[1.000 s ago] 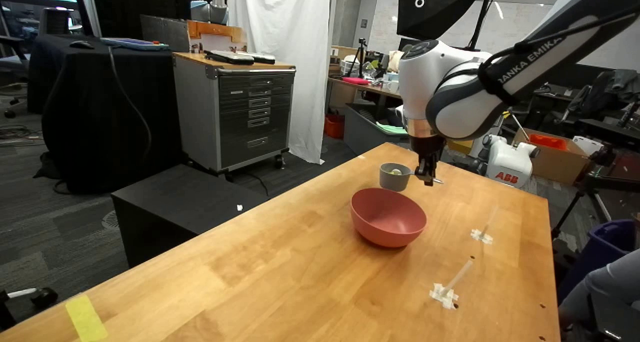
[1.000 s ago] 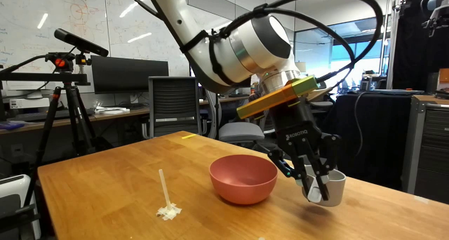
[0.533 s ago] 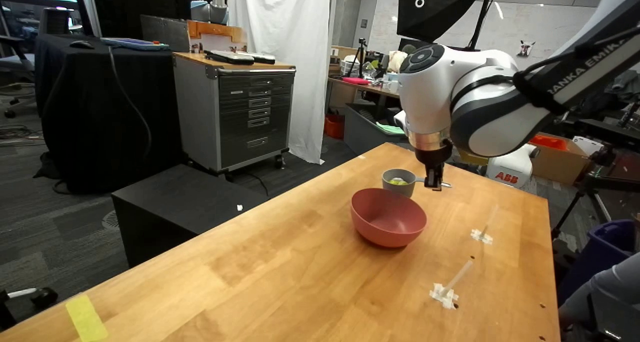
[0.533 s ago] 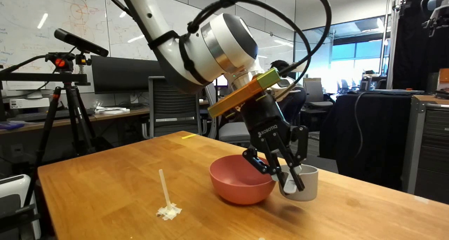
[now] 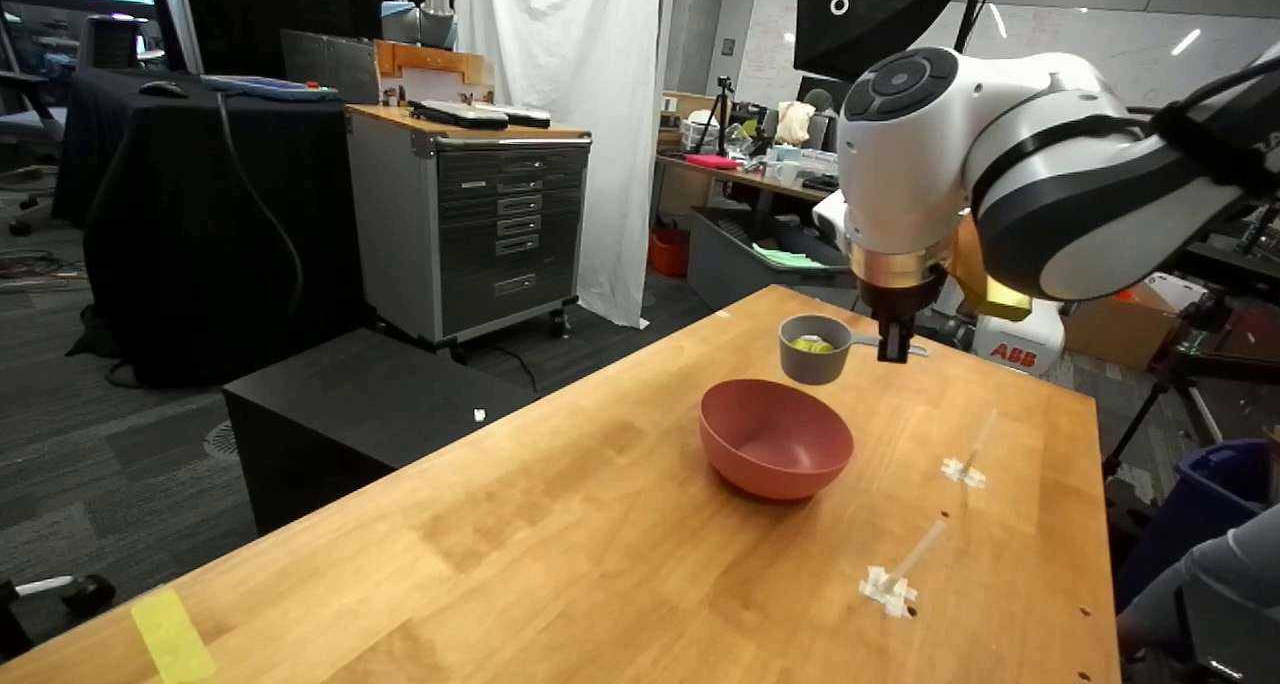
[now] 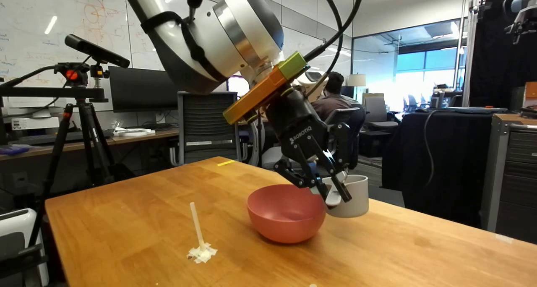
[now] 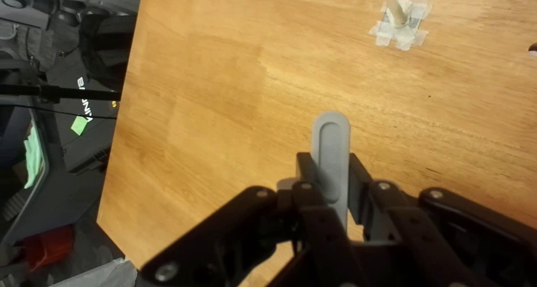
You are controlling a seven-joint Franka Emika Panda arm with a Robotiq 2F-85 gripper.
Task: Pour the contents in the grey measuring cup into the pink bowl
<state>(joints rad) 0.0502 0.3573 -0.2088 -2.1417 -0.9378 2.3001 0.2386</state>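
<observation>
My gripper (image 5: 893, 352) is shut on the handle of the grey measuring cup (image 5: 813, 366), which it holds upright above the table. The contents (image 5: 812, 344), small yellowish pieces, lie inside the cup. The pink bowl (image 5: 776, 449) stands on the table, with nothing visible inside it. In an exterior view the cup (image 6: 356, 199) hangs right of the bowl (image 6: 285, 220), near its rim, with the gripper (image 6: 337, 196) between them. In the wrist view the gripper (image 7: 330, 165) grips the handle (image 7: 331, 144) from both sides; the cup's body and the bowl do not show there.
Two thin pale sticks (image 5: 915, 554) (image 5: 975, 449) stand taped to the wooden table (image 5: 560, 524); one also shows in the wrist view (image 7: 396, 14). Yellow tape (image 5: 172, 636) lies at the table's far end from the arm. A drawer cabinet (image 5: 480, 224) stands beyond the table.
The gripper has carried the cup higher and, in an exterior view, leftward towards the bowl. The bowl has shifted very slightly. The contents show more clearly in the cup.
</observation>
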